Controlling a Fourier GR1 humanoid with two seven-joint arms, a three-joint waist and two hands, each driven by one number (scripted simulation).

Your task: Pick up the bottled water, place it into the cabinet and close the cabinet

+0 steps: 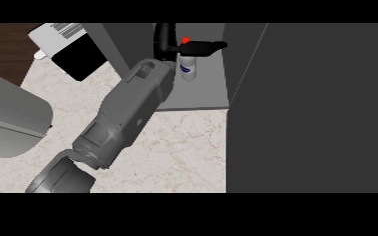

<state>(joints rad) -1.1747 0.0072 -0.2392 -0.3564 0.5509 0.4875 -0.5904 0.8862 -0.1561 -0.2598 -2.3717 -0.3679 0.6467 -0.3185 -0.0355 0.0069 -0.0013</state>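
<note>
While hand (177, 47) is open beside bottled water (188, 70), label unreadable.

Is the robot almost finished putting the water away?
Partway. The water bottle is already off the counter and inside the cabinet, standing on its shelf. The hand is open beside the bottle's top, so drawing the hand out is left. The cabinet door stands open, so closing comes last.

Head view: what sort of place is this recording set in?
Most likely a kitchen: a marble-patterned counter, a grey cabinet with its dark door open, and a bottled water standing inside it beside the open left hand.
</note>
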